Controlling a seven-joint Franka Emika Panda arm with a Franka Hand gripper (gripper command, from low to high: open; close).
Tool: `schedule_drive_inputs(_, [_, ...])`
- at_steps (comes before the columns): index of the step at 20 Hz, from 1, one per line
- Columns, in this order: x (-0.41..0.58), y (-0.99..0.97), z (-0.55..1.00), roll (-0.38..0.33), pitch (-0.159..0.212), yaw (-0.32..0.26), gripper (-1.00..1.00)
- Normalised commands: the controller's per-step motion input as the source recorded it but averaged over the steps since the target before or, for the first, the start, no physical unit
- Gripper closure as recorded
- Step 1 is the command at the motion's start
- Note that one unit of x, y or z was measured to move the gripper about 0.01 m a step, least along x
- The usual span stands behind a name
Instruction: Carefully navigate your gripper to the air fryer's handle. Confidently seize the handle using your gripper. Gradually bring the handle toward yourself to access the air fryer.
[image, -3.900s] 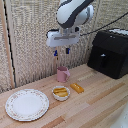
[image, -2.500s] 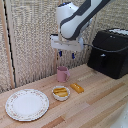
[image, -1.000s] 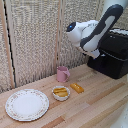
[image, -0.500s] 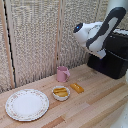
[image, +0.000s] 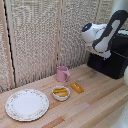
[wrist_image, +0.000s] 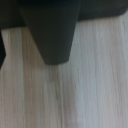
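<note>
Woven reed screens form the backdrop to a pale wooden counter (image: 95, 107). Going from the exterior view's left, a floral plate (image: 26, 104) is seen near the counter's front left edge, then a small bowl (image: 61, 93) holding yellow pieces, a pink mug (image: 62, 74) behind it toward the rear edge, and a flat orange item (image: 77, 88) just beside the bowl. At the counter's far right corner the air fryer (image: 114, 60) is set, partly masked by the white arm (image: 102, 36) bent low before its front. The gripper itself is mostly hidden behind the arm's body, but it is open. In the wrist view a dark tapered form, taken to be the handle (wrist_image: 51, 34), is seen close above the wood grain. The approach step is judged to be nearly complete; the next move calls for the fingers to be aligned around the handle and closed before any pull.
</note>
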Motion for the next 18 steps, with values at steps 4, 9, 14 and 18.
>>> schedule_drive_inputs(4, [-0.029, -0.53, -0.05, -0.028, 0.028, 0.178, -1.00])
schedule_drive_inputs(9, [0.227, -0.26, -0.15, -0.018, 0.039, 0.208, 1.00])
schedule_drive_inputs(14, [0.358, -0.27, -0.12, 0.001, 0.012, 0.148, 1.00])
schedule_drive_inputs(18, [0.044, 0.00, 0.00, 0.000, 0.003, -0.004, 1.00])
